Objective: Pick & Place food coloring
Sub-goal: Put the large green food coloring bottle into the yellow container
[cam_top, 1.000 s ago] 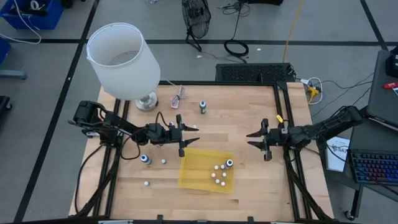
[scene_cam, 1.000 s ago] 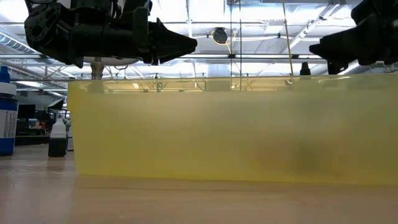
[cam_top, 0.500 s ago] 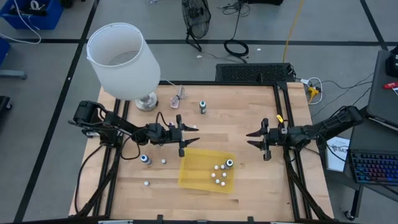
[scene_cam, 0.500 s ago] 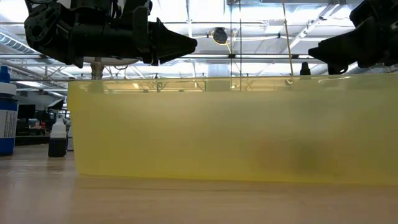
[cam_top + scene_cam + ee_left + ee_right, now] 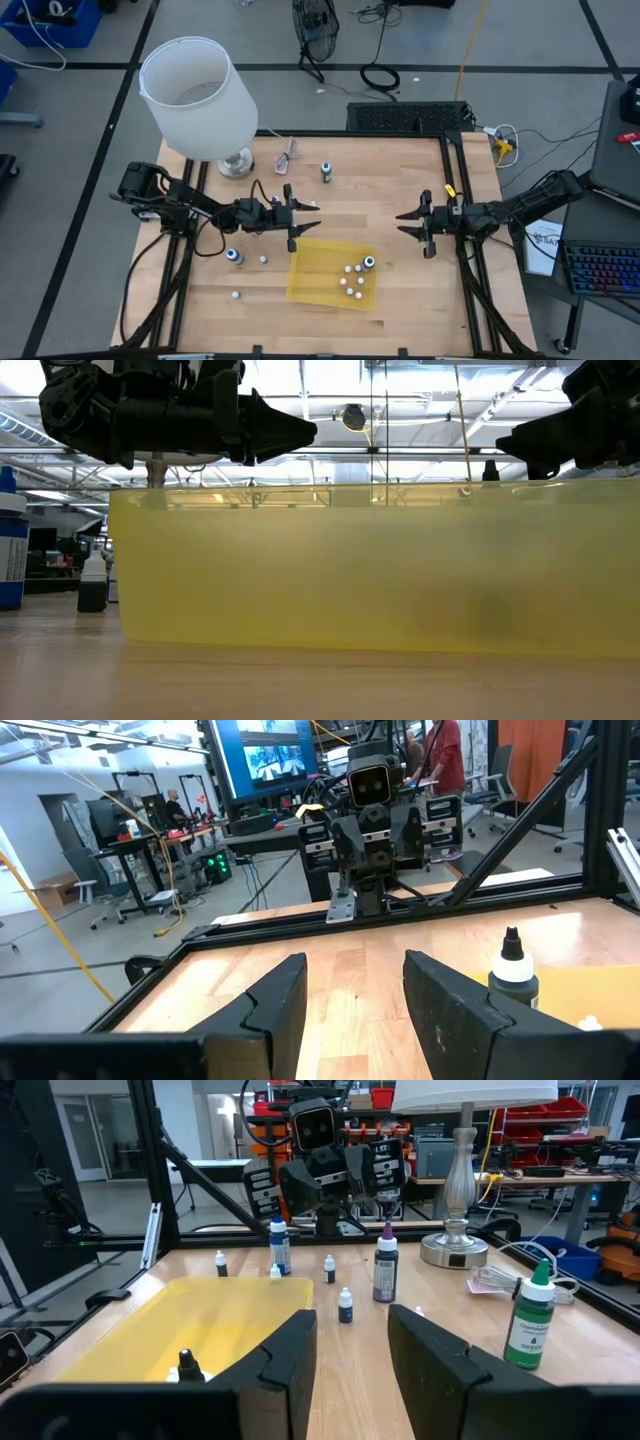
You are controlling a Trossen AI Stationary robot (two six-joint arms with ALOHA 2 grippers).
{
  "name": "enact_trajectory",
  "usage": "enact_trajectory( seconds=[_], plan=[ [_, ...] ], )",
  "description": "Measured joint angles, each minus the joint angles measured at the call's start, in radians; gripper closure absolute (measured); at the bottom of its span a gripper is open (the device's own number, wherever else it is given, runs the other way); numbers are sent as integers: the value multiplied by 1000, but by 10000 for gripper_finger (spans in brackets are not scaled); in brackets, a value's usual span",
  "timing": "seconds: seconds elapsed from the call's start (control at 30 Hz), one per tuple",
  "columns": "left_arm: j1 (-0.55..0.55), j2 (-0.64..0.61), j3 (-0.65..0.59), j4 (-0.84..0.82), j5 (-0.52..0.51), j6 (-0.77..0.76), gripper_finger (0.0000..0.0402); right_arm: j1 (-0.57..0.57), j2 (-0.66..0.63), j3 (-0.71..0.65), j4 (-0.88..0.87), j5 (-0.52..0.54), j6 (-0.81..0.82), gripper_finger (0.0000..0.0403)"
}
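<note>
Several tiny food coloring bottles (image 5: 351,280) and a dark, black-capped one (image 5: 369,263) stand in the yellow tray (image 5: 318,270). Others stand on the wood: a green bottle (image 5: 326,171), a purple one (image 5: 385,1275), a blue one (image 5: 234,257) and small whitish ones (image 5: 263,259). My left gripper (image 5: 308,217) hovers open just over the tray's far left corner, pointing level toward the table's right. My right gripper (image 5: 403,224) hovers open to the right of the tray, facing left. Nothing is between either pair of fingers (image 5: 440,1010) (image 5: 290,1355).
A white-shaded lamp (image 5: 198,98) stands at the far left corner, with a clear pinkish object (image 5: 289,157) beside its base. In the low view the tray's wall (image 5: 380,570) fills most of the picture. Bare wood lies between the tray and my right gripper.
</note>
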Motion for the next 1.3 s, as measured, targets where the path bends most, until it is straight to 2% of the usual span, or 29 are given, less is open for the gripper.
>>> enact_trajectory(
  seconds=[0.57,0.87,1.3],
  plan=[
    [0,0,0,0,0,-2,231,0,0,0,0,0,0,289],
    [0,0,0,0,0,-98,231,0,0,0,0,0,0,289],
    [0,0,0,0,0,-101,231,0,0,0,0,0,0,289]
  ],
)
